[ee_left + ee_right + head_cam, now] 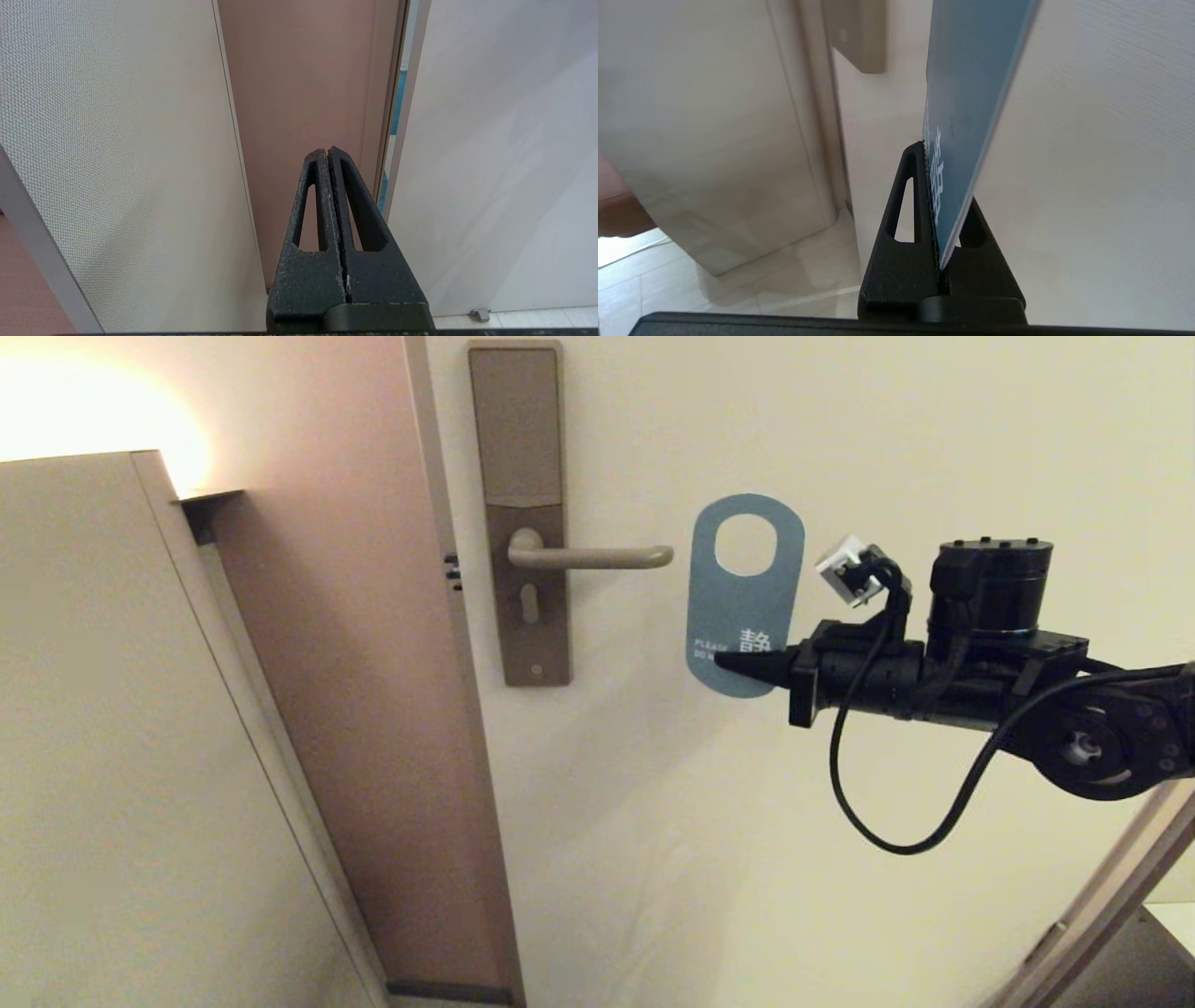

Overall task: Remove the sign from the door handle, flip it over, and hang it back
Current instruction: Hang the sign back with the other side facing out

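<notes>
A flat teal-blue sign (pixel 971 93) with white lettering is clamped edge-on between the black fingers of the right gripper (pixel 931 154), before a cream door.

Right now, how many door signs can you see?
1: the teal sign is off the door handle, just right of its tip, gripped at its lower end by the right hand. None seem hidden.

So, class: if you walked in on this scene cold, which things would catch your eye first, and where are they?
The teal-blue sign stands out, held upright off the door handle, just to the right of its free end. The right gripper reaches in from the right, clamped on the sign's lower part. At the upper left, warm light glows above a beige panel.
</notes>
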